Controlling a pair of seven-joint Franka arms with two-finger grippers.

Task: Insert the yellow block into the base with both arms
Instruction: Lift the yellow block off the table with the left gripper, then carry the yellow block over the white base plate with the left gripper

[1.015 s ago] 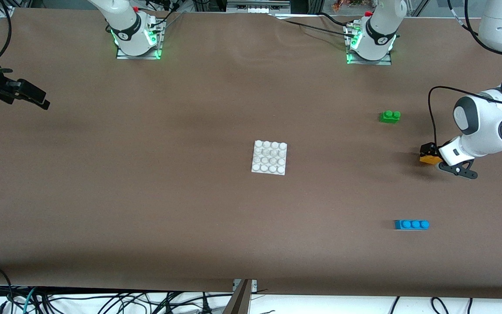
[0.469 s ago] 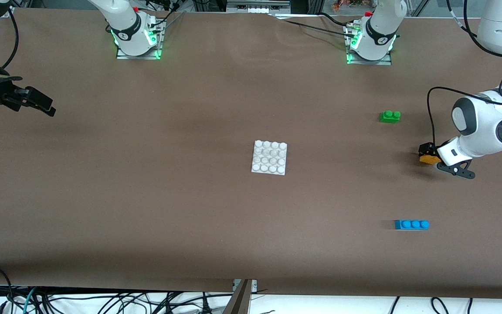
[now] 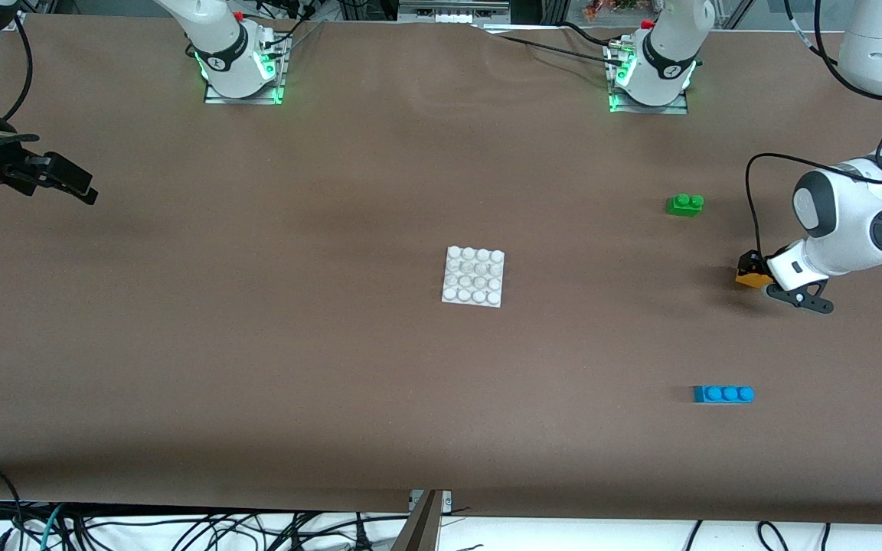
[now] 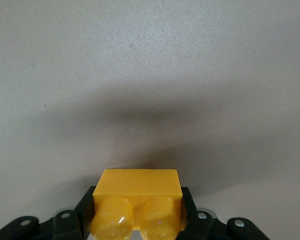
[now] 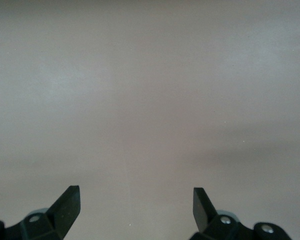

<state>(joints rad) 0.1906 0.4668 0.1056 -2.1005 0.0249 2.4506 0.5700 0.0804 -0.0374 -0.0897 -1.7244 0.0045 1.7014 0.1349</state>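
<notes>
My left gripper (image 3: 751, 272) is closing on the yellow block (image 3: 752, 278) at the left arm's end of the table, low over the brown tabletop. In the left wrist view the yellow block (image 4: 137, 202) sits between my black fingers (image 4: 190, 215), its two studs toward the camera. The white base (image 3: 474, 276) lies flat at the table's middle, well apart from the block. My right gripper (image 3: 77, 184) is open and empty over the right arm's end of the table; its wrist view shows the gripper (image 5: 136, 202) with spread fingers over bare tabletop.
A green two-stud brick (image 3: 685, 204) lies farther from the front camera than the yellow block. A blue three-stud brick (image 3: 723, 394) lies nearer to the front camera. The two arm bases (image 3: 240, 65) stand along the table's back edge.
My left gripper has barely moved and has started closing on the yellow block. My right gripper moved a little inward a second ago and has since stayed still.
</notes>
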